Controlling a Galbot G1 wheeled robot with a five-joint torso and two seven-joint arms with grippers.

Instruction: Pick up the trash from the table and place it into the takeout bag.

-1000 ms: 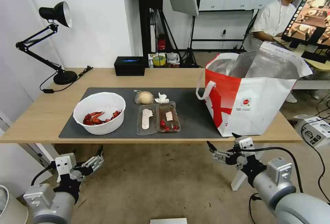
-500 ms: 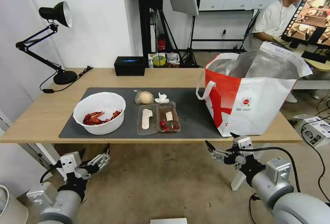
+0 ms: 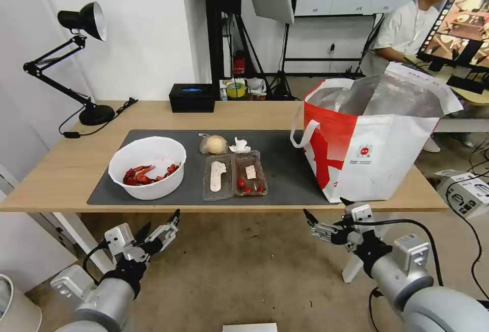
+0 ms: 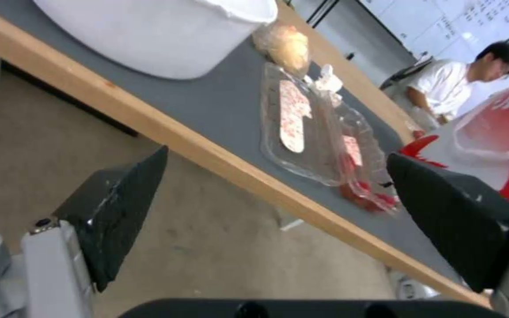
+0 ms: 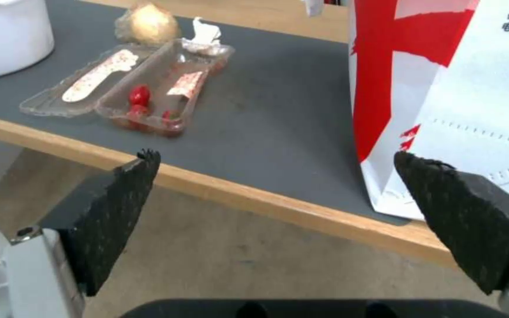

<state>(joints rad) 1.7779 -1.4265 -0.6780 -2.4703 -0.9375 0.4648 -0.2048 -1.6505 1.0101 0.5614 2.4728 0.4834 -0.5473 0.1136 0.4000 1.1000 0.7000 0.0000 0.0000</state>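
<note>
Hanging in front of table [image 3: 61, 169], left claw [image 3: 160, 222] wide apart, empty.

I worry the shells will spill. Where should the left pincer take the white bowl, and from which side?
Probably on the bowl rim, at the near-left edge, coming down from above with one finger inside and one outside. The wall is tall, smooth and too wide to span, and the shells lie low inside, clear of the rim. The left pincer, open in front of the table edge, is nearest that side. Keep it level.
</note>
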